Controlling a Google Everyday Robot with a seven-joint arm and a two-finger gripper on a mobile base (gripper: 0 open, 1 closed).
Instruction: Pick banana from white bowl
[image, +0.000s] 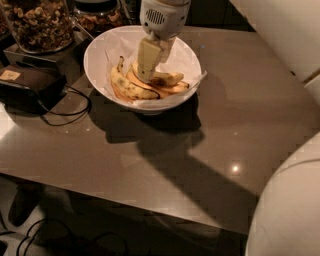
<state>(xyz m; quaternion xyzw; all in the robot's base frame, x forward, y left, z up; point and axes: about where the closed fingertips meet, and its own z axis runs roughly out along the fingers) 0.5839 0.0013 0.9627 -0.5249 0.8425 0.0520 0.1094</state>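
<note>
Pincer (145, 75) at banana (168, 78) in white bowl (99, 56)

No text, brand or number I can read from here, small tan tag (10, 75) on the black box (31, 86) at the tabletop (240, 115) left edge, its print illegible, claw (144, 75) down inside the white bowl (100, 50) near the middle

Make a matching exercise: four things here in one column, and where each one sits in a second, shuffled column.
1. gripper
2. banana
3. jar
4. black box

A. left of the bowl, cable trailing
B. top left of view, full of nuts
C. reaching into the bowl from above
D. lying in the bowl on paper

Pairs: 1-C, 2-D, 3-B, 4-A.
</note>
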